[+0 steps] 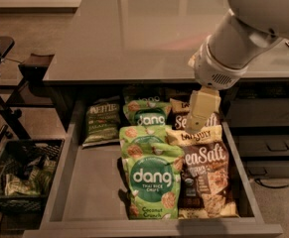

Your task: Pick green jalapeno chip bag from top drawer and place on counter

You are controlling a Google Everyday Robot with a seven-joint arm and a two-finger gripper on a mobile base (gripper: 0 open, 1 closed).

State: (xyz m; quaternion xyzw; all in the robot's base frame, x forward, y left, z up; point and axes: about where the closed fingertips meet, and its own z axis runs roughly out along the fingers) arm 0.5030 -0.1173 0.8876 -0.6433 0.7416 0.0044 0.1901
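Note:
The green jalapeno chip bag (102, 121) lies at the back left of the open top drawer (92, 187), dull green with pale "Kettle" lettering. My gripper (199, 112) hangs from the white arm over the drawer's back right, above the brown-and-cream Sea Salt bags (203, 167), well to the right of the jalapeno bag. The glossy grey counter (149, 29) stretches behind the drawer.
Brighter green "dang" bags (150, 175) fill the drawer's middle. A black wire basket (20, 180) with bags stands on the floor at left, beside a dark stand (32, 66). Closed drawer fronts (265, 145) are at right.

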